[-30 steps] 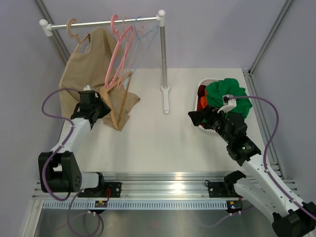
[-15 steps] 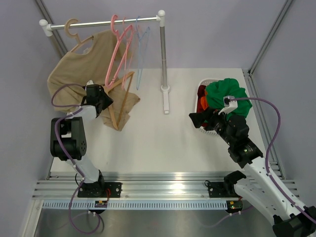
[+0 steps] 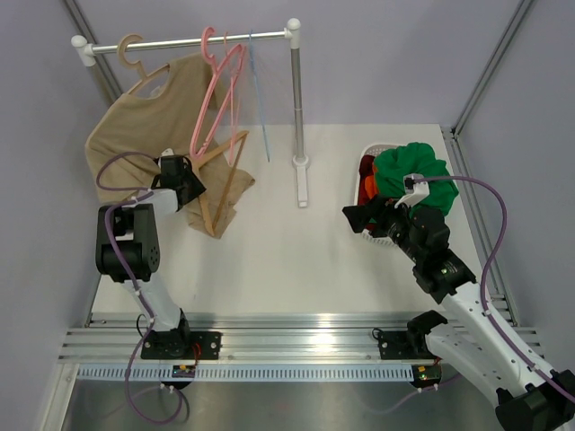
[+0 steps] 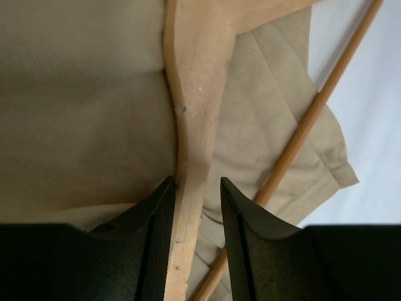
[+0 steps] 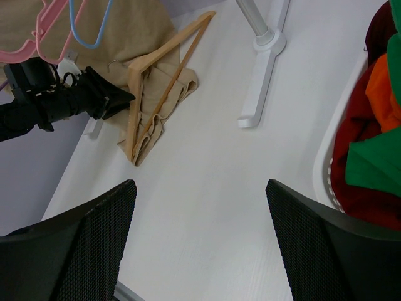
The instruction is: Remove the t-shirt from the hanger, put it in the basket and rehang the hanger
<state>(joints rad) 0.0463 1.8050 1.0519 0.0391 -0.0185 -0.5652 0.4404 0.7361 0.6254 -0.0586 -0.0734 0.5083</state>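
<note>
Here the beige t-shirt hangs from the rack at the far left, with the wooden hanger against it. The left gripper (image 4: 195, 182) straddles one hanger arm with its jaws narrowly parted. The right gripper (image 5: 199, 188) hangs over the table beside the basket, jaws wide and empty.
</note>
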